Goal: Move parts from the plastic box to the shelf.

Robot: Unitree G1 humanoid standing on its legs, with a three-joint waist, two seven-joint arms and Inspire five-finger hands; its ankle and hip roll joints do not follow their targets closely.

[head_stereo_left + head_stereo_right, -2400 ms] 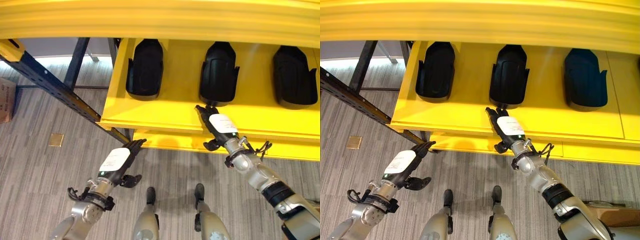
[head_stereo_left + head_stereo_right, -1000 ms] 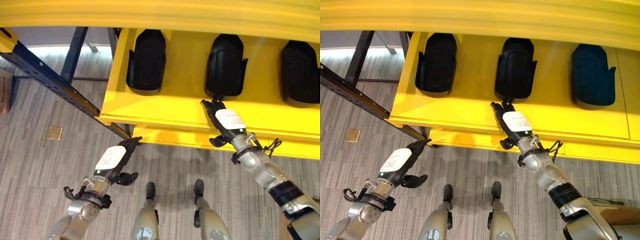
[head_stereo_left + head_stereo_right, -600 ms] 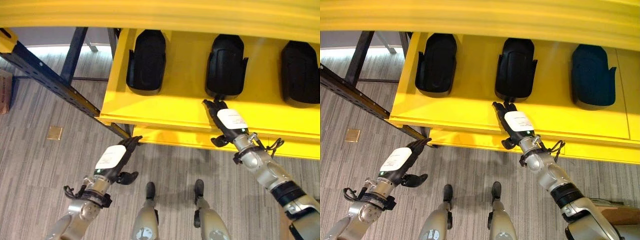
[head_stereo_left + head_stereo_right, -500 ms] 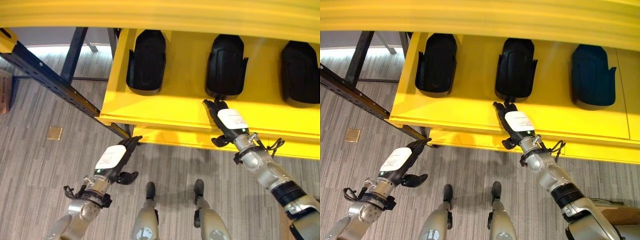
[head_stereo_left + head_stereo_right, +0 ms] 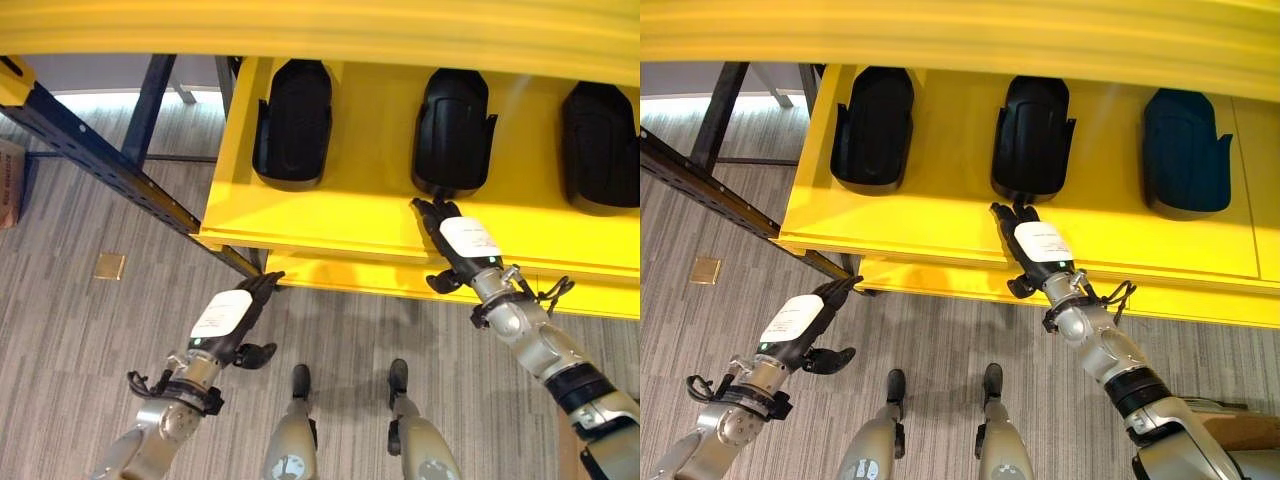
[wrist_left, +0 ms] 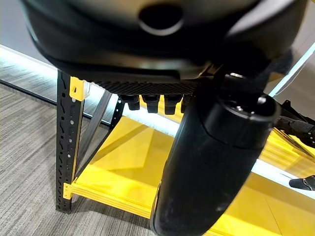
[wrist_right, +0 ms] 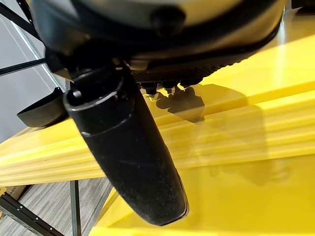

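Your right hand [image 5: 455,243], fingers straight and empty, rests by the middle black moulded plastic part [image 5: 454,131] on the yellow shelf [image 5: 340,215]; nudging could shift it. Your left hand [image 5: 228,322] hangs relaxed, empty.

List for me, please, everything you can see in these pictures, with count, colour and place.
Shelves: three, yellow, one above another in the eye views.
Parts: three, black, in a row on the shelf: left, middle, right.
Rack frame: one, dark blue, at the shelf's left end.
Floor plate: one, brass-coloured, on the grey carpet at left.
Cardboard box: one, brown, at the far left edge.
Left hand: one, dark, open, below the shelf's front left corner.
Right hand: one, dark, open, fingers straight, at the middle part's near end.
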